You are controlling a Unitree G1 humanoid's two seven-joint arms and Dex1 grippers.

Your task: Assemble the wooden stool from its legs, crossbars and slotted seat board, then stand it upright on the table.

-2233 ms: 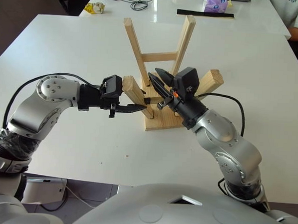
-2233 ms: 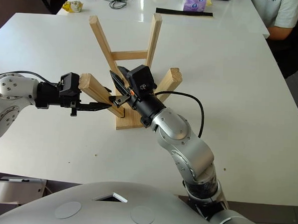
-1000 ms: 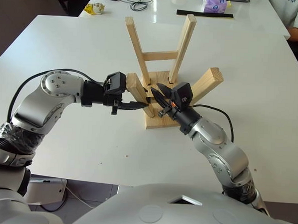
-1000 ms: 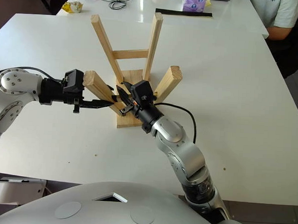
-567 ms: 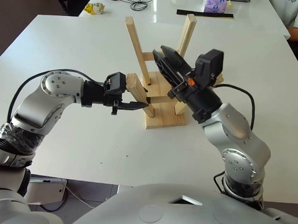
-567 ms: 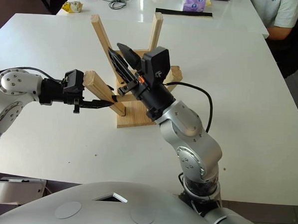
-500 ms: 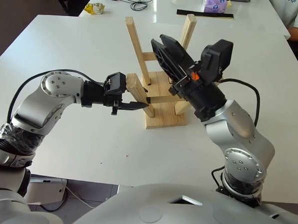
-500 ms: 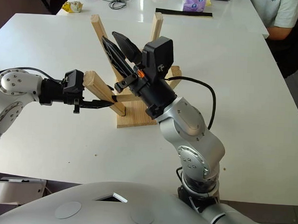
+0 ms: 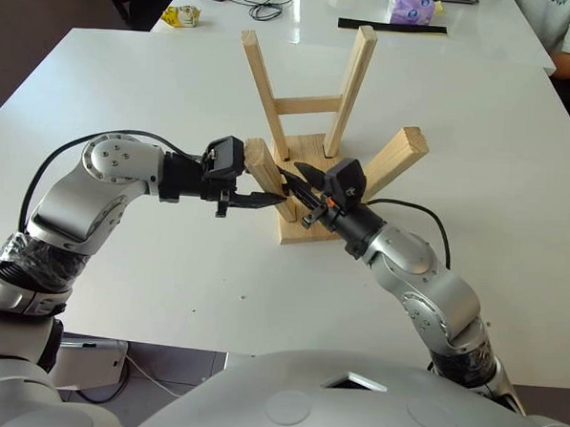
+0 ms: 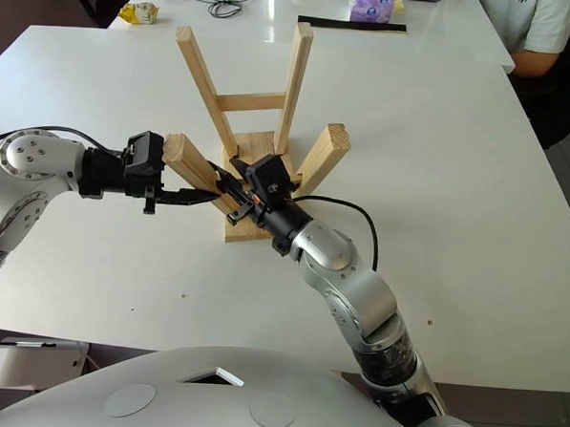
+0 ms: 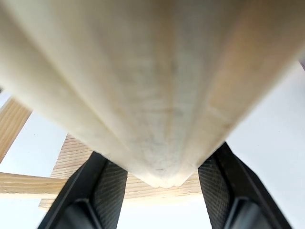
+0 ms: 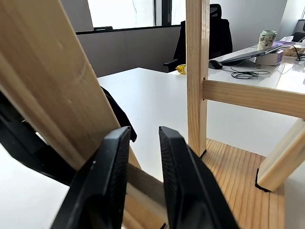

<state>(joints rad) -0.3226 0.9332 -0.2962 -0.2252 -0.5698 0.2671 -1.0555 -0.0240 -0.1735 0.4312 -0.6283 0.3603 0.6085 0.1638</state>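
Stool's upside down mid-surface (image 9: 129, 91): pale wood seat board (image 9: 308, 236) lying flat, two back legs (image 9: 261, 88) standing up with a crossbar (image 9: 305, 106) between them. The front-left leg (image 9: 265, 172) leans outward, clamped in the left pincer (image 9: 266, 201). The right pincer (image 9: 291, 180) sits just beside that leg's middle, open just a crack, holding nothing.

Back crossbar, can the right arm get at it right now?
Probably yes: the back crossbar is bare, and the right gripper sits just in front of it and lower, with open space between.
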